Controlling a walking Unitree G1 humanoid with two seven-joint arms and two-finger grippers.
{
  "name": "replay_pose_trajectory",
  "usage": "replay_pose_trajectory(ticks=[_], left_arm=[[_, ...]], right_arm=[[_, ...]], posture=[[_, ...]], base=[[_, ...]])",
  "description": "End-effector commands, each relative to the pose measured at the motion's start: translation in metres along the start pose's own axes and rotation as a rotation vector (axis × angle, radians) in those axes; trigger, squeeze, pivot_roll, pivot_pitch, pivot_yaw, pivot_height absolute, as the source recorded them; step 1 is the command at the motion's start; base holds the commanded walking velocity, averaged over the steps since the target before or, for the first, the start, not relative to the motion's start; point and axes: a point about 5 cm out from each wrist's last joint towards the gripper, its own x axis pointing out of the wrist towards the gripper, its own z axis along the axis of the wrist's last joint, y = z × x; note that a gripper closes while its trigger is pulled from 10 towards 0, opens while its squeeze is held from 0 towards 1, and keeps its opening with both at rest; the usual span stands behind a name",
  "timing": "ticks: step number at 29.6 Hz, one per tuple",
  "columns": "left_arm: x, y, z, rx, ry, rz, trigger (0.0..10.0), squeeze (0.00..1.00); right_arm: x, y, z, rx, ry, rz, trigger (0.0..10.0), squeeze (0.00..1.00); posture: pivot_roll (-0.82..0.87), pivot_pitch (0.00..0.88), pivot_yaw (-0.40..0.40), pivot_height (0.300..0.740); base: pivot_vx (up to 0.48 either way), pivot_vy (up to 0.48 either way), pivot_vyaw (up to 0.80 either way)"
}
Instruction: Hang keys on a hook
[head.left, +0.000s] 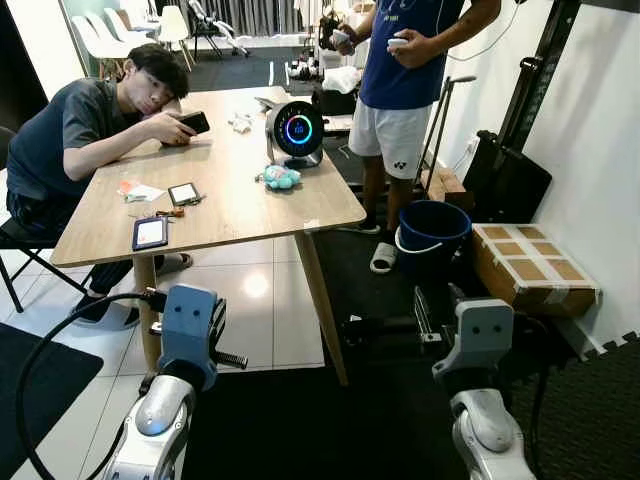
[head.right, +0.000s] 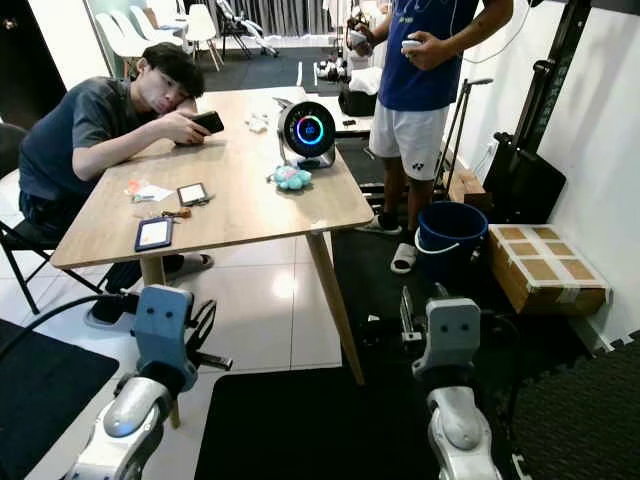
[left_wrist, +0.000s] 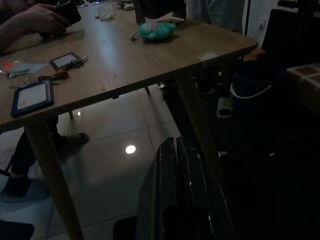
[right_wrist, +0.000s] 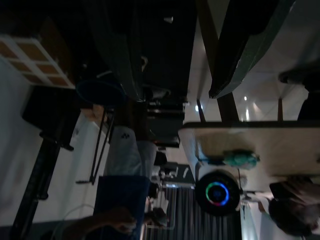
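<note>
Your keys (head.left: 171, 212) lie on the wooden worktop (head.left: 240, 200) near its left edge, between a small black card holder and a blue card holder (head.left: 150, 232). Left hand (left_wrist: 180, 165) is clenched, low before the worktop; right hand (head.left: 425, 315) state: cannot tell. Blue bucket (head.left: 432, 232) stands on the floor right of the worktop, contents hidden.

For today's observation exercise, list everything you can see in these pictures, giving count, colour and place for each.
Table: one, light wood, centre.
Round speaker: one, black with glowing ring, far table side.
Plush toy: one, teal, before the speaker.
Card holders: two, one blue and one black, near table edge.
Keys: one small bunch, beside the card holders.
Phone: one, dark, held by the seated person.
Bucket: one, blue, floor right.
Cardboard box: one, brown, by wall.
Seated person: one, grey shirt.
Standing person: one, blue shirt.
Left gripper: black, shut, low.
Right gripper: black, low.
</note>
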Motion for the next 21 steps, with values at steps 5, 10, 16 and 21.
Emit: replay_pose_trajectory(ticks=[5,10,16,21], left_arm=[[-0.0029,-0.0019,0.0001,0.012,0.011,0.001,10.0,0.00],[-0.0025,-0.0045,0.0007,0.029,0.015,-0.006,10.0,0.00],[-0.0032,-0.0043,0.0007,0.030,0.022,-0.002,10.0,0.00],[-0.0035,-0.0043,0.0006,0.029,0.026,-0.003,10.0,0.00]], right_arm=[[-0.0043,-0.0009,-0.0019,0.018,0.033,-0.006,10.0,0.00],[-0.0035,0.0029,-0.0023,0.020,0.044,0.006,10.0,0.00],[-0.0055,0.0046,-0.0034,0.021,0.064,0.015,10.0,0.00],[-0.0059,0.0045,-0.0038,0.018,0.072,0.018,10.0,0.00]], posture=[[0.05,0.119,0.040,0.740],[0.05,0.121,0.039,0.740],[0.05,0.123,0.037,0.740],[0.05,0.124,0.037,0.740]], base=[[0.000,0.000,0.00],[0.480,0.000,0.00],[0.480,0.000,0.00],[0.460,0.000,0.00]])
